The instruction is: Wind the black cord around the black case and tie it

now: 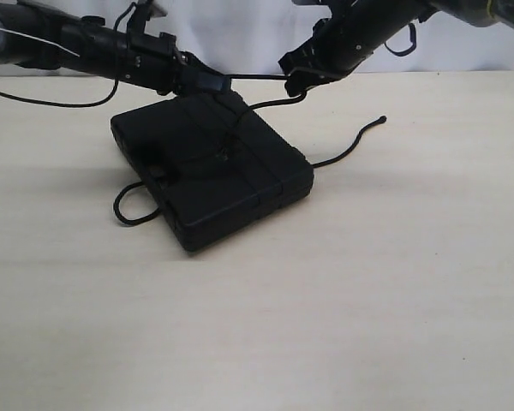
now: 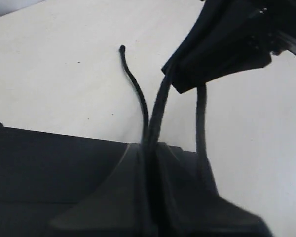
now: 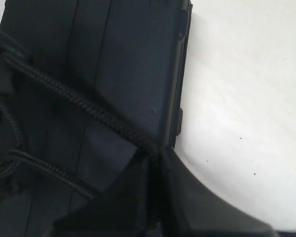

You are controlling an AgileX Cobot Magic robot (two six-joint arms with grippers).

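Note:
The black case [image 1: 214, 171] lies flat in the middle of the table, with the black cord [image 1: 259, 77] wrapped across its lid. Above the case's far edge, my left gripper [image 1: 220, 85] and right gripper [image 1: 296, 86] are each shut on the cord, which is stretched taut between them. The left wrist view shows the left gripper [image 2: 153, 148] shut on the cord [image 2: 160, 108] over the case [image 2: 39, 163]. In the right wrist view, my right gripper [image 3: 155, 155] pinches the braided cord [image 3: 79, 101] above the case [image 3: 128, 59]. A loose cord end with a knobbed tip [image 1: 381, 120] lies to the right.
A slack loop of cord [image 1: 127, 208] pokes out at the case's front left corner. The pale wooden table [image 1: 325, 325] stretches wide in front. A thin arm cable [image 1: 60, 103] droops at the back left. A white wall runs behind.

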